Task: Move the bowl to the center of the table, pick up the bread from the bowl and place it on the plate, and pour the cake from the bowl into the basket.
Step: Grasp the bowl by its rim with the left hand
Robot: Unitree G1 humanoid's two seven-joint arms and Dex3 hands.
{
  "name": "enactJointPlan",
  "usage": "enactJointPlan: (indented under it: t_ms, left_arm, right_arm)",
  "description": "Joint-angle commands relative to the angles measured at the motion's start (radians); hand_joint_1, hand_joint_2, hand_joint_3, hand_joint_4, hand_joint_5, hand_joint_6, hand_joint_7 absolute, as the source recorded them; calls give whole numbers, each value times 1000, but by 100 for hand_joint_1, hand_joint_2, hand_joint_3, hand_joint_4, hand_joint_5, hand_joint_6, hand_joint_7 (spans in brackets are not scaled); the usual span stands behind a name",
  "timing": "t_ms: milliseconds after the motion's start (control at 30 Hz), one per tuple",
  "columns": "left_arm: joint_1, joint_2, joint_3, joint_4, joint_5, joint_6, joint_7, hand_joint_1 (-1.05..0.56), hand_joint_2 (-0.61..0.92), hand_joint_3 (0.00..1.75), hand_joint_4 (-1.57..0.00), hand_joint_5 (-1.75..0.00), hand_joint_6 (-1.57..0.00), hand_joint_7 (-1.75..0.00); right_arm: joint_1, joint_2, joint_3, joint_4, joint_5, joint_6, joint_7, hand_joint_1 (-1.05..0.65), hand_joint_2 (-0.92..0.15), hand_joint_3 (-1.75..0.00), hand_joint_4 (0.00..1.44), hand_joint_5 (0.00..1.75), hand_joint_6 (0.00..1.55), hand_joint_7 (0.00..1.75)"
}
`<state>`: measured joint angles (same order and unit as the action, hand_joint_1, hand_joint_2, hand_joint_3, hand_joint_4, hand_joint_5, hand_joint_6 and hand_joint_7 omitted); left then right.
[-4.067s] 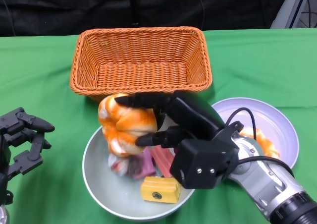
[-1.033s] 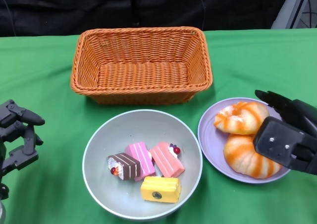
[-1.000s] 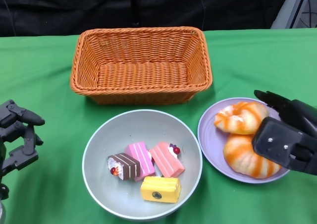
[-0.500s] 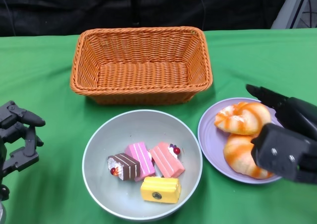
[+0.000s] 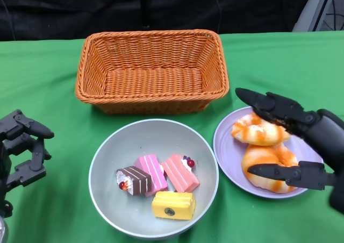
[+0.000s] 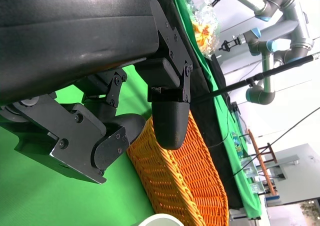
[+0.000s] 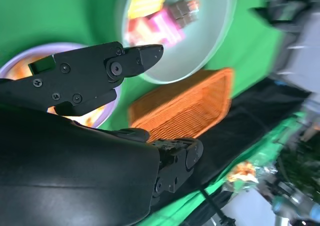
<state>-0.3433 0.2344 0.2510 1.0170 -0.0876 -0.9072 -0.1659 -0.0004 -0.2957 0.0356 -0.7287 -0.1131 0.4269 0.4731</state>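
Since half a second ago: the right hand (image 5: 301, 141) has lifted and turned over the plate (image 5: 226, 146). Its fingers are now spread wide apart, holding nothing. Upper fingers hang above the far bread (image 5: 258, 131); one lower finger lies across the near bread (image 5: 266, 159). Whether they touch, I cannot tell. Earlier the back of the hand covered the near loaf; more of it shows now.

Compared with four seconds ago: that hand held a bread above the bowl (image 5: 107, 157); both loaves now lie on the plate, touching each other.

Bowl unchanged, in front of the basket (image 5: 152, 71), just left of the plate. It holds four cakes: brown (image 5: 133, 180), two pink (image 5: 151, 168) (image 5: 179, 173), yellow (image 5: 173, 205).

Left hand (image 5: 22, 154) stays at the table's left edge, well apart from the bowl, fingers loosely curled and apart, grasping nothing.

Green cloth (image 5: 48, 87) covers the table.

No readable writing or labels on anything.
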Motion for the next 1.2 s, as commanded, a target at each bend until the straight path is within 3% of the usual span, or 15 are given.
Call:
enactJointPlan:
  t_ms: [33,67,100,133,200,267,333,367,433,500,767,833,900,1033,1200]
  left_arm:
    - [-11,23,-3,10,-2,-18,-18,-2,54,113,-82,-151,-83,-120]
    - [-12,23,-3,10,-7,-20,-27,-2,54,113,-82,-151,-84,-120]
    - [-12,24,-3,9,-13,-20,-37,-3,54,111,-84,-147,-85,-117]
    - [-12,24,-2,8,-18,-20,-45,-3,55,110,-86,-144,-86,-114]
    - [-13,24,0,8,-21,-20,-53,-4,55,109,-87,-142,-88,-111]
    - [-11,27,-2,5,-16,-24,-60,-4,55,108,-87,-141,-88,-110]
    - [-7,32,-8,-2,-11,-32,-71,-8,61,86,-92,-123,-94,-90]
    - [-6,33,-9,-4,-11,-34,-75,-8,63,81,-93,-120,-96,-85]
    - [-2,37,-14,-9,-10,-41,-90,-8,65,76,-94,-117,-98,-81]
    - [6,43,-23,-22,-11,-50,-118,-12,72,53,-92,-99,-97,-62]
    - [36,91,-73,-80,-12,-69,-264,-32,90,4,-89,-50,-95,-11]
    - [50,137,-117,-128,-4,-73,-353,-53,92,3,-65,-18,-68,-2]
    - [61,169,-145,-166,3,-74,-402,-62,92,2,-51,-4,-53,0]
    - [66,257,-202,-222,130,-215,-407,-70,92,1,-34,-1,-37,0]
    - [19,280,-181,-176,277,-473,-302,-68,90,0,-48,-5,-47,-3]
  right_arm:
    - [19,41,-36,80,79,-113,-35,-16,-92,-7,48,19,40,10]
    - [26,69,-43,129,112,-180,-45,-16,-92,-8,50,20,42,11]
    - [35,99,-47,178,145,-239,-55,-9,-92,-12,68,30,59,20]
    - [40,119,-50,216,169,-286,-63,-6,-90,-21,72,44,68,27]
    - [45,131,-49,255,190,-338,-72,-3,-80,-44,64,78,71,39]
    - [54,159,-45,294,200,-381,-97,-2,-77,-51,61,87,71,43]
    - [68,204,-42,343,213,-420,-140,1,-59,-97,65,130,68,96]
    - [71,214,-41,356,217,-433,-152,1,-55,-106,64,138,64,110]
    - [75,226,-43,377,217,-445,-174,1,-52,-114,64,144,60,122]
    - [82,241,-46,396,215,-445,-204,-2,-61,-103,60,160,57,138]
    - [99,256,-51,427,237,-473,-242,-3,-69,-94,56,174,48,152]
    - [98,265,-59,436,253,-476,-254,-4,-69,-95,56,175,46,155]
    - [97,269,-63,438,265,-471,-265,-5,-68,-95,57,175,46,157]
    - [93,279,-78,443,304,-448,-276,-7,-68,-97,58,175,44,157]
    - [95,278,-71,420,297,-440,-295,-7,-68,-99,61,175,46,158]
